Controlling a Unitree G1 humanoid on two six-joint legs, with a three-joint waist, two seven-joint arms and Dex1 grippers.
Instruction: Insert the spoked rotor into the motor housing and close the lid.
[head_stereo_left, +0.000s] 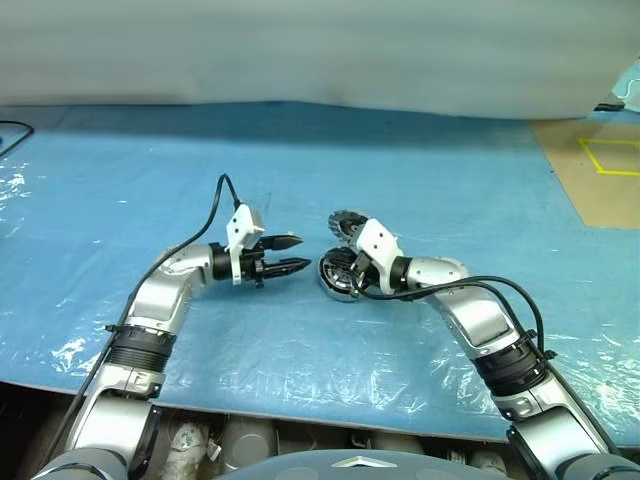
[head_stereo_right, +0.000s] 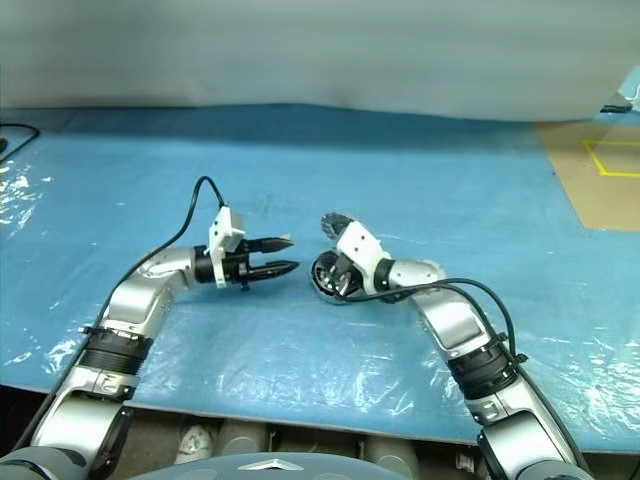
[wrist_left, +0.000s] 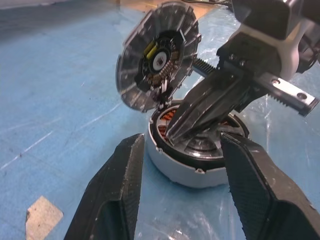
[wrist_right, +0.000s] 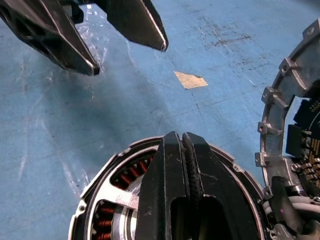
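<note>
**Lid standing open, rotor under a closed hand**

On the blue bench (head_stereo_left: 300, 380), the right hand (wrist_left: 172, 134), pressed together, rests on the spoked rotor (wrist_left: 202, 146) inside the motor housing (wrist_left: 175, 167). A skewed push could jam it. The left hand (head_stereo_left: 298, 254) waits spread and empty. Beyond, the lid (wrist_left: 157, 57) stands upright and could drop early.

A wide blue sheet (head_stereo_left: 400, 170) covers the work surface, with wrinkled clear plastic film (head_stereo_left: 330, 365) lying glossy over it and catching the light. A pale tan patch (wrist_right: 190, 79) shows on the blue. Along the far edge hangs a grey-white backdrop (head_stereo_left: 320, 50). At far right lies brown flooring (head_stereo_left: 600, 180) marked with yellow tape lines (head_stereo_left: 605, 155).
</note>
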